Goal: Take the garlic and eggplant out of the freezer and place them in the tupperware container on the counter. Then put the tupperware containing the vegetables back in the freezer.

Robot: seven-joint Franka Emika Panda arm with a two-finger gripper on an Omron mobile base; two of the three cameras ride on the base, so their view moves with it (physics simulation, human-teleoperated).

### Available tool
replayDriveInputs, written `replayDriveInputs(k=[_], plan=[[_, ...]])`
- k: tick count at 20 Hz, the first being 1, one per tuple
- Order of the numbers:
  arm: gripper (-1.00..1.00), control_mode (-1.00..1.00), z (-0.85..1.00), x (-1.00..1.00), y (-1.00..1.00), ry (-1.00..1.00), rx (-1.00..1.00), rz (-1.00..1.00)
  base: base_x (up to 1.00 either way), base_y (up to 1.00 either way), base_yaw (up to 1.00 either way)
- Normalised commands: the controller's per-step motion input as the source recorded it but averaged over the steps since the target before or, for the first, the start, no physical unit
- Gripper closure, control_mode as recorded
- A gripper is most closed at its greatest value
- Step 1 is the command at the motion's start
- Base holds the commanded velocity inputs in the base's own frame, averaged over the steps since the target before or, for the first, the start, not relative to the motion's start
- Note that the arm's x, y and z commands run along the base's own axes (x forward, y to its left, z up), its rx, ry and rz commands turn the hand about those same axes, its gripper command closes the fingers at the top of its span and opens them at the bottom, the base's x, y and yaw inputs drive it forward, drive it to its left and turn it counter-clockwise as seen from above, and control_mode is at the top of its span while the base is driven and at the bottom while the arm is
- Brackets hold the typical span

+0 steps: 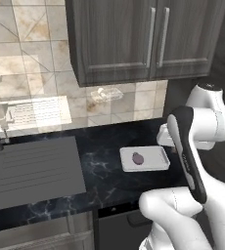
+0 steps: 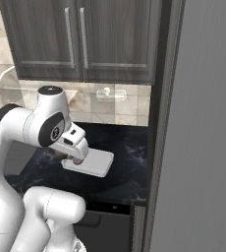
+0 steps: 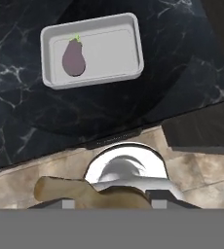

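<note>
Eggplant in the tray, garlic in my gripper.
The eggplant [image 3: 73, 57] lies in the tupperware container [image 3: 126, 68] about midway back on the tabletop [image 3: 26, 116]; my gripper [image 3: 106, 197] pinches the brownish garlic [image 3: 60, 190] above, bare marble around.

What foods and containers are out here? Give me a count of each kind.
eggplant: 1, lying in the tray
garlic: 1, the brownish lump close under the hand camera
tray: 1, on the black counter
Total: 3 things
</note>
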Motion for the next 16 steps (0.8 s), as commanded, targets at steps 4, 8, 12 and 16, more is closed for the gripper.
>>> replayDriveInputs(k=[4,8,12,16], plan=[[1.0,-1.0,-0.32,0.73,0.0,0.0,-0.03,-0.02,0.0,0.0,0.0],[1.0,-1.0,-0.36,0.59,0.02,0.0,-0.04,0.0,0.0,0.0,0.0],[1.0,-1.0,-0.43,0.57,0.04,0.0,-0.04,0.0,0.0,0.0,0.0],[1.0,-1.0,-0.47,0.49,0.0,0.0,-0.03,0.0,0.0,0.0,0.0]])
